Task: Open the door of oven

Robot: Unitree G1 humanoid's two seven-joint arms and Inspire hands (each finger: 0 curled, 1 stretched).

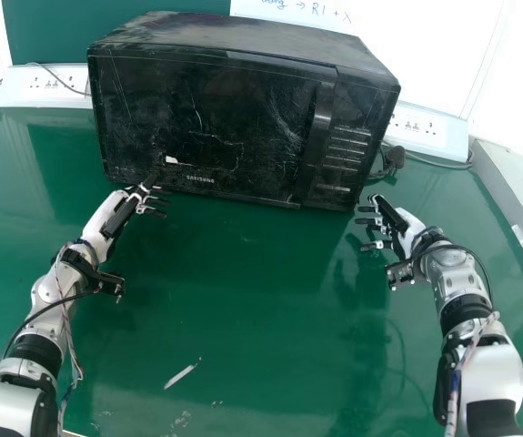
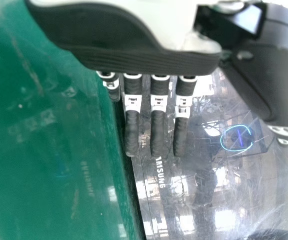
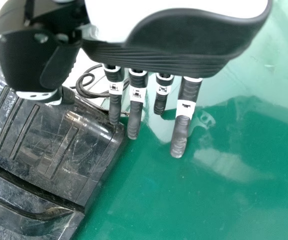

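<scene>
Nearest, on the bench [image 1: 225,273]: pale streak [image 1: 179,376], lying between the forearms, with small specks by it.

Left robot hand [image 1: 115,214]: at the oven's lower left front, fingers straight and slightly apart, thumb held away from them, nothing gripped. Left wrist view puts the fingers over the lower edge of the door; contact cannot be told.

Right robot hand [image 1: 407,228]: just off the oven's lower right corner, over the bench. Fingers straight, apart, thumb clear of them, nothing gripped. In the right wrist view the thumb lies over the button side, fingers past the corner; contact there cannot be told either.

Oven [image 1: 229,36]: black, scratched, upright on the far part of the bench, front toward the robot. Door [image 1: 206,118] shut, pale chip [image 1: 171,160] low on it. Upright handle [image 1: 318,118] on the door's right side, well apart from the left robot hand; buttons [image 1: 345,150] right of it.

Beyond: a power strip on either side, left one [image 1: 43,86], right one [image 1: 429,132]. Whiteboard [image 1: 461,36] behind, blue writing on it.
</scene>
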